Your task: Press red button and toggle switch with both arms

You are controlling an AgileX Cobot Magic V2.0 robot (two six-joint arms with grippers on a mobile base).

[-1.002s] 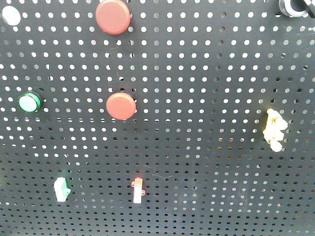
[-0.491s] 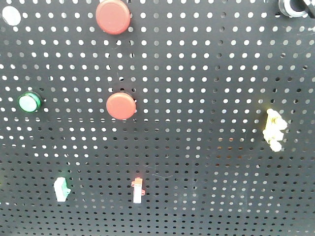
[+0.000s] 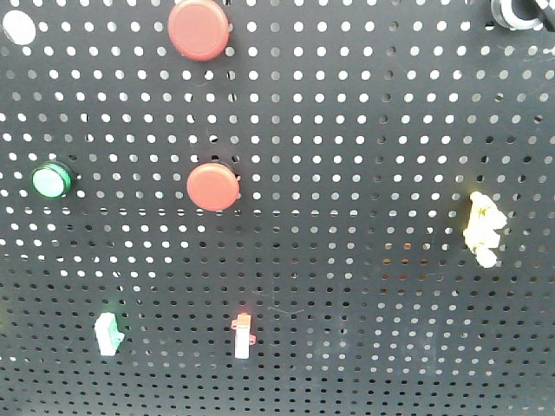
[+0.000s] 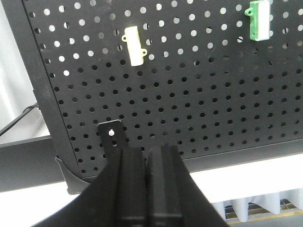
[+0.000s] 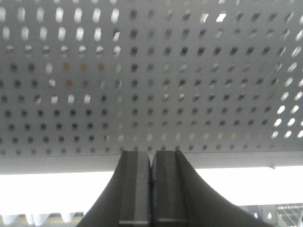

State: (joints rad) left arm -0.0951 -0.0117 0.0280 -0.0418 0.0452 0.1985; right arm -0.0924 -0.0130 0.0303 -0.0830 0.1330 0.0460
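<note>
Front view: a black pegboard carries the controls. The red button, the widest and flat-faced, sits at the top edge, left of centre. A smaller red button lies below it, and a green button is at the far left. The toggle switch is cut off at the top right corner; only part of its silver ring and black knob shows. A pale yellow toggle is at the right and a small white red-tipped switch is low in the middle. Neither arm appears here.

Left wrist view: the left gripper has its fingers pressed together on nothing, below the board's lower edge. Neither target shows.

Right wrist view: the right gripper is likewise clenched and empty, under the board's lower rim.

Handling, as a judgement: both controls are rigid and fixed to the board, so nothing is lifted. The button probably wants a square push on the middle of its face with closed fingertips. The lever is short and likely smooth, so a fingertip would best bear against its side, near the tip, to avoid slipping off.
</note>
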